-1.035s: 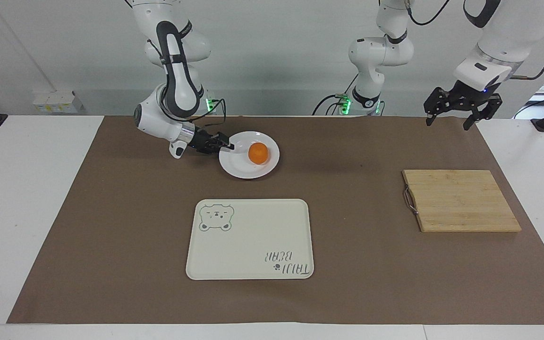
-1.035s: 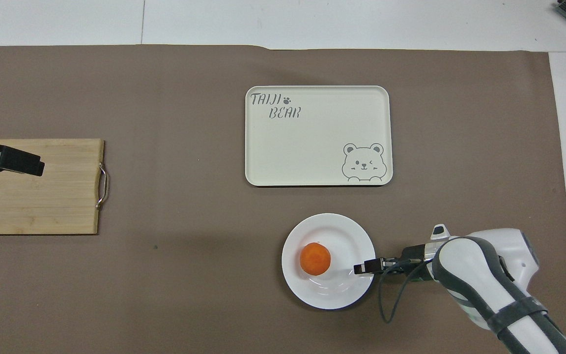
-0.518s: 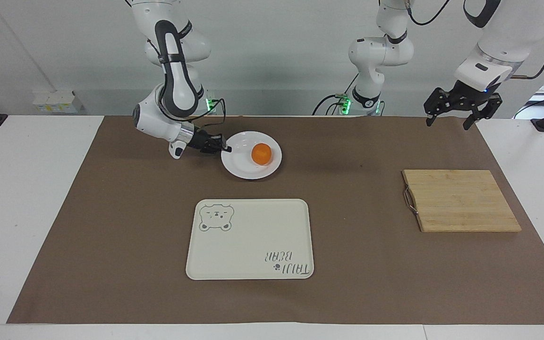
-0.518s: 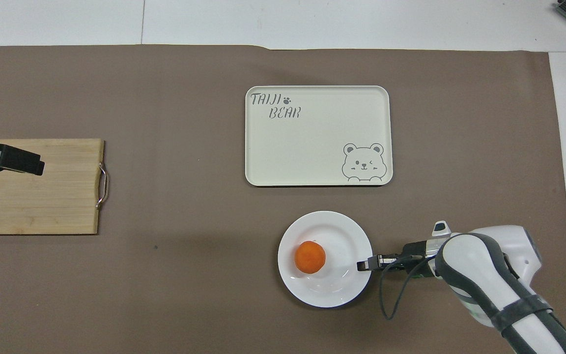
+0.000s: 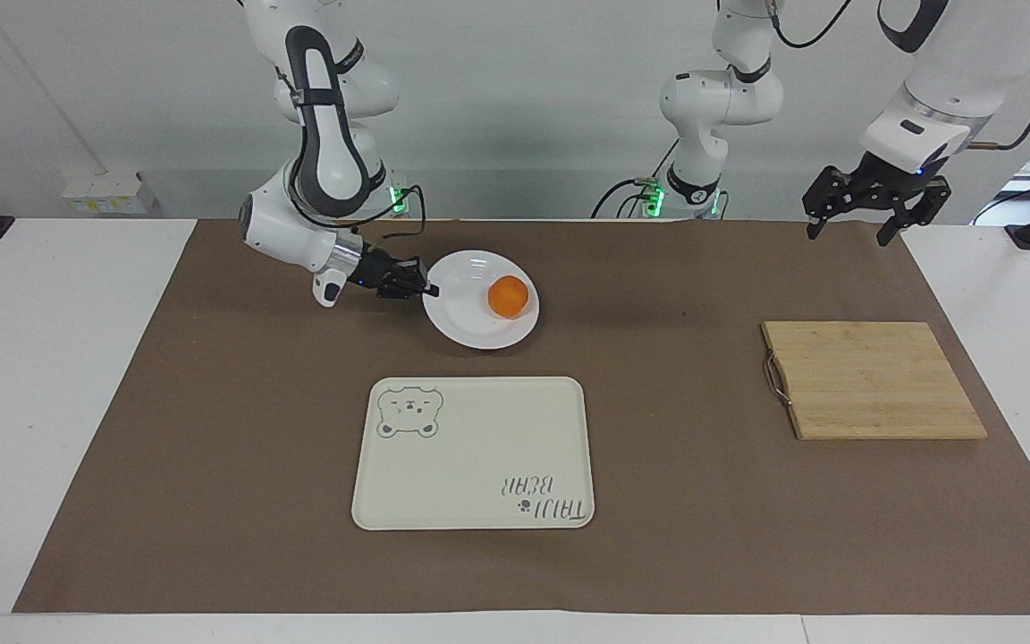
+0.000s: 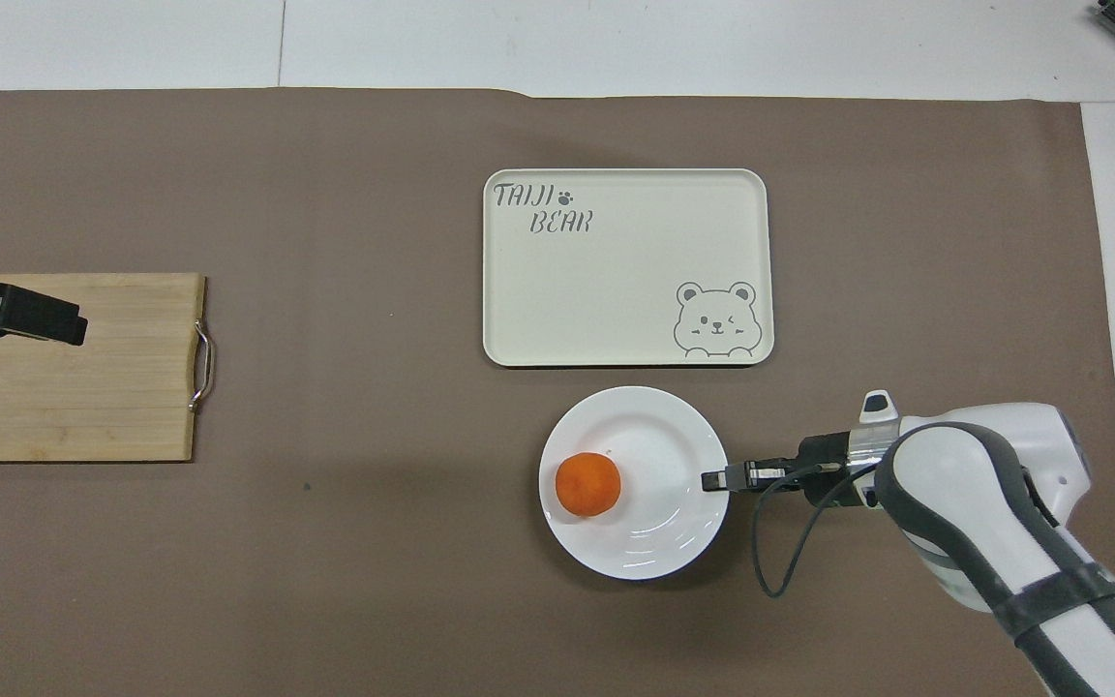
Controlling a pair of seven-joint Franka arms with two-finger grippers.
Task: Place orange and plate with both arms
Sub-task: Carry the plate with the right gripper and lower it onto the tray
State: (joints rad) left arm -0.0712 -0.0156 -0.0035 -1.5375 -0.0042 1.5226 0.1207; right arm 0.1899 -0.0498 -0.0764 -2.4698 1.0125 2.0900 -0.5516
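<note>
On the plate (image 5: 479, 317), toward the rim facing the left arm's end of the table, sits the orange (image 5: 509, 296): round, loose, likely to roll if the dish tips. The plate itself looks stiff, glossy, slippery and breakable, best taken at its wide rim and kept level. The right hand (image 5: 430, 291) has its fingers pinched together on the rim at the right arm's side, and the plate appears slightly tilted, just nearer the robots than the bear tray (image 5: 472, 514). The left hand (image 5: 855, 225) hangs spread and waiting above the table, near the wooden board (image 5: 873, 380).
</note>
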